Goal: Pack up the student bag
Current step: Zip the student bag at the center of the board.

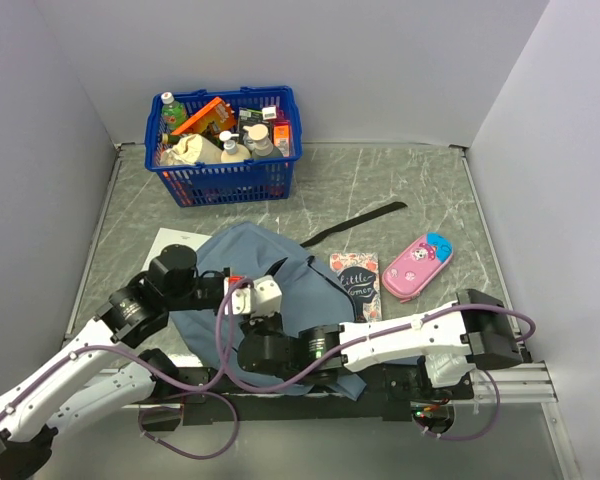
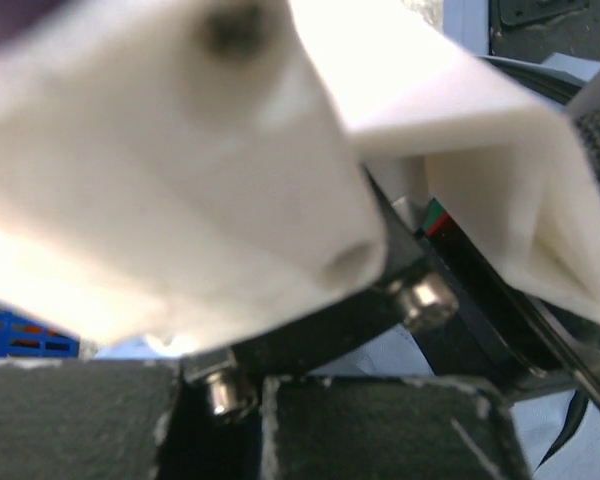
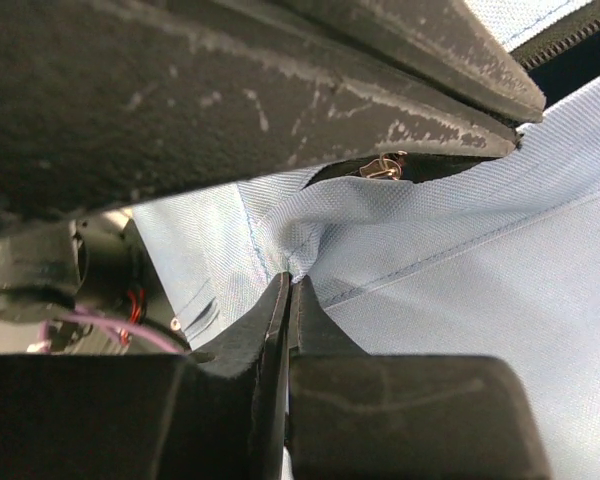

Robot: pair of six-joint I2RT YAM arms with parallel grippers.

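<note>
Blue plastic basket [image 1: 223, 150], pink pencil case [image 1: 418, 266] and patterned book [image 1: 355, 285] are ringing the grey-blue fabric backpack [image 1: 260, 250] mid-table; right gripper [image 3: 288, 292] is pinching its fabric; left gripper [image 1: 235, 287] is pinching it too, by the zipper

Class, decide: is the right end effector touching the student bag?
Touching. The right wrist view shows the right end effector shut, pinching a fold of the student bag.

Right arm [image 1: 380, 343] covers the bag [image 1: 248, 250] in part; a blurred white block [image 2: 180, 170] fills the left wrist view; basket [image 1: 225, 185] items too small to name.
</note>
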